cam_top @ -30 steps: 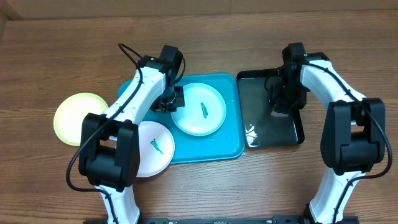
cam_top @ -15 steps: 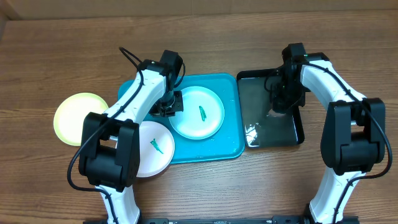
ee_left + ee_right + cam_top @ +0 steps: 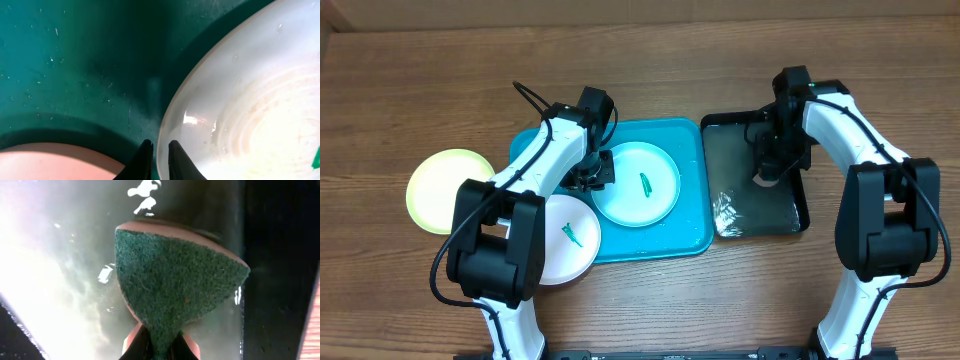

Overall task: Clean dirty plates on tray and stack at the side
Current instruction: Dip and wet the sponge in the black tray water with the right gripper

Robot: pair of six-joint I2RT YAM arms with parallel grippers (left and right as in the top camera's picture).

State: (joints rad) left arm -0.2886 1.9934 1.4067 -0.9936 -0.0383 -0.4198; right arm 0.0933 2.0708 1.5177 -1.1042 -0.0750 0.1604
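- left tool [image 3: 159, 152] is sitting at the left rim of the pale blue plate [image 3: 625, 198]. its tips are drawn narrow and the rim is running into the slit, but i cannot tell whether it is actually pinching.
- right tool [image 3: 159, 344] is squeezing a sponge [image 3: 175, 275] with the green scrubbing face outward. it is holding the sponge over the black tray [image 3: 775, 215], well apart from the plates.
- pale blue plate is lying flat in the middle of the turquoise tray [image 3: 685, 238], with a green smear [image 3: 645, 181] showing on it.
- white plate [image 3: 575, 262], also smeared, is overhanging the tray's near left corner.
- yellow-green plate [image 3: 445, 190] is resting on the table [image 3: 420, 80] just left of the tray, with no smear showing.
- all three plates are looking thin, light and stiff, likely plastic. the glossy face is probably going to slide on the smooth tray under a scrub.
- raised rim is looking like the best hold, pinched from the side, which is leaving the centre free for the sponge.
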